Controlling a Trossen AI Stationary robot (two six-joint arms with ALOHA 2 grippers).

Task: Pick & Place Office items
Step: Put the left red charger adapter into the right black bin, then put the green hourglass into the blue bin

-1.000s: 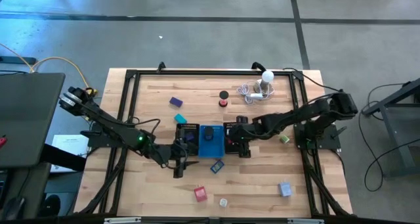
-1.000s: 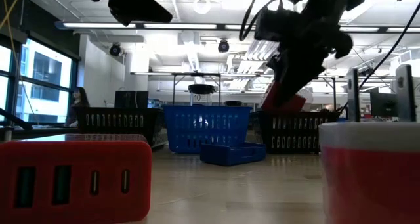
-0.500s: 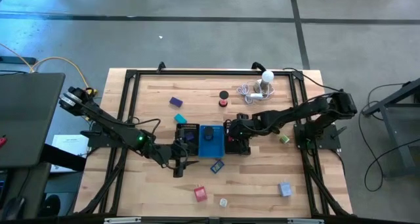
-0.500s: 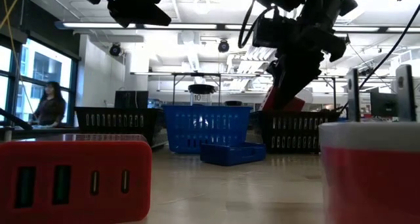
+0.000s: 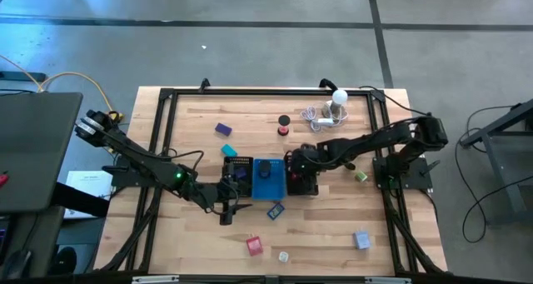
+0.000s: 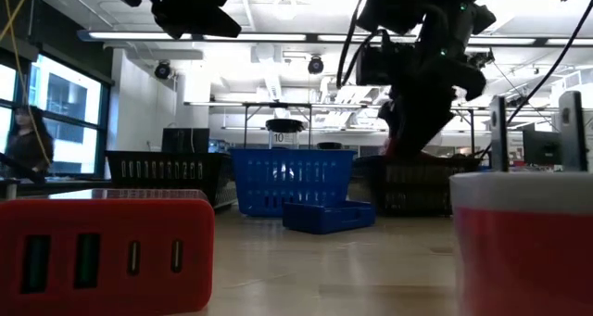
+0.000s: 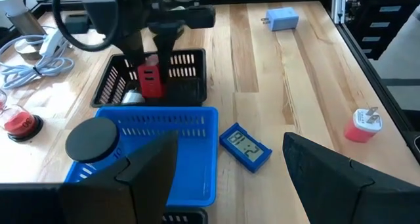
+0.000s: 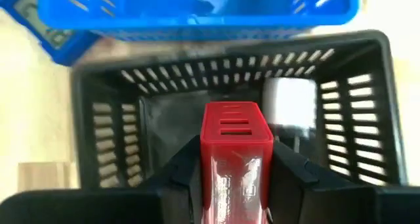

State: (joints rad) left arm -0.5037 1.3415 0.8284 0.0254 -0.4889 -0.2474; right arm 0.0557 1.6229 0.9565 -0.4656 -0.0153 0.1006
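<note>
My right gripper point(image 5: 300, 169) is shut on a red block point(image 8: 235, 129) and hovers over the right black mesh tray point(image 8: 98, 119), which also holds a grey item point(image 8: 289, 102). In the left wrist view the red block point(image 7: 151, 81) hangs inside that tray's walls. My left gripper point(image 5: 226, 204) waits open, above the table on the near side of the trays. The blue tray point(image 7: 190, 135) holds a black disc point(image 7: 92, 137). A blue flat item point(image 7: 245, 146) lies on the table beside it. My right gripper pinches the red block between its two fingers point(image 8: 184, 168), one on each long side point(image 8: 209, 159). It comes from above, pointing down into the tray. The block hangs upright below the fingers with its free end point(image 8: 235, 112) lowest; whether that end touches the tray floor is not visible.
Loose on the table: a purple block point(image 5: 223, 128), a teal block point(image 5: 227, 150), a red spool point(image 5: 284, 131), a red block point(image 5: 254, 246), a grey-blue block point(image 5: 361, 239), a white bulb with cable point(image 5: 333, 105). A second black tray point(image 5: 237, 169) stands left of the blue one.
My right gripper has moved a little toward the table's left and gone down, carrying the red block from above the black mesh tray's rim to inside its walls. It has stayed shut on the block.
</note>
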